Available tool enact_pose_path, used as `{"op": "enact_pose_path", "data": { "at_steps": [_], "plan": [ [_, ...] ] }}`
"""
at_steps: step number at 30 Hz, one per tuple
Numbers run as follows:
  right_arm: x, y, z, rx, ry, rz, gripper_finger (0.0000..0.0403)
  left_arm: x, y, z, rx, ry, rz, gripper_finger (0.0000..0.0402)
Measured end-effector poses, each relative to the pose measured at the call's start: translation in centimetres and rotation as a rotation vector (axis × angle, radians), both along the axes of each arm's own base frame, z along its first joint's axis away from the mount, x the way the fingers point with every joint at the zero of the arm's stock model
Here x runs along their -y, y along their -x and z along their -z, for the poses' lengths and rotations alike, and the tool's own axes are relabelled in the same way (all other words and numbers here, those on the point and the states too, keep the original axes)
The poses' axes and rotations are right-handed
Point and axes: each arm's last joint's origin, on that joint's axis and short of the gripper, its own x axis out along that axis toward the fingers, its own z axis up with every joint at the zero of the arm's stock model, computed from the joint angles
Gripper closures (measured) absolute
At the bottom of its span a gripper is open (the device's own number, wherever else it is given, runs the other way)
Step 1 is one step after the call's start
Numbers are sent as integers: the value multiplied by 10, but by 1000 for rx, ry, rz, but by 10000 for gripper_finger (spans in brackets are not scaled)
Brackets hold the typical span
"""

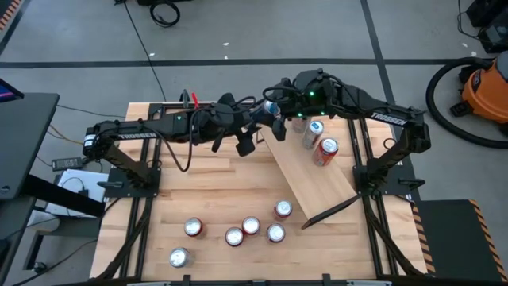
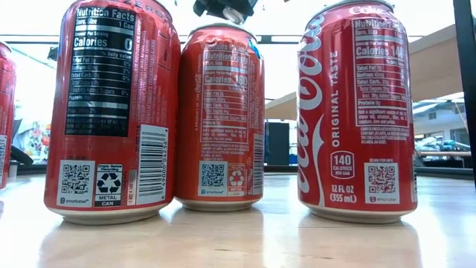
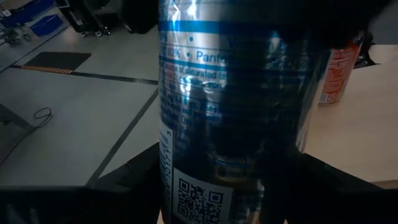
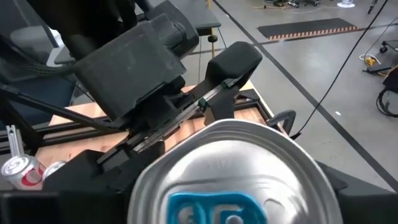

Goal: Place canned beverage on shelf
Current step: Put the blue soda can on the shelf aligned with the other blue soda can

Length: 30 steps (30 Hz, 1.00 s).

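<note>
Nearest, toward six o'clock on the butcher-block tabletop (image 1: 206,179), five upright red soda cans (image 1: 251,226) and a silver one wait as stock. At about two o'clock the shelf, a long light-wood plank (image 1: 305,171), lies slanted and already carries three cans (image 1: 320,144). At its twelve-o'clock end, a blue-and-silver beverage can (image 3: 211,106) sits between both grippers: the left gripper (image 1: 255,127) has fingers pinching its sides, likely for a handover. The right gripper (image 1: 279,102) is closing on it too.
</note>
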Motion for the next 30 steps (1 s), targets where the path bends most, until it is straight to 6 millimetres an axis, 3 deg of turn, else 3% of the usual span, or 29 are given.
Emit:
{"op": "enact_pose_path", "data": {
  "at_steps": [5,10,19,30],
  "plan": [
    [0,0,0,0,0,0,170,0,0,0,0,2,5,150],
    [0,0,0,-3,-6,2,167,0,0,0,1,4,8,133],
    [-1,13,7,-120,-14,-74,159,6,8,-6,27,126,152,61],
    [-2,23,19,-270,-1,-250,157,12,18,-6,0,307,320,52]
  ]
}}
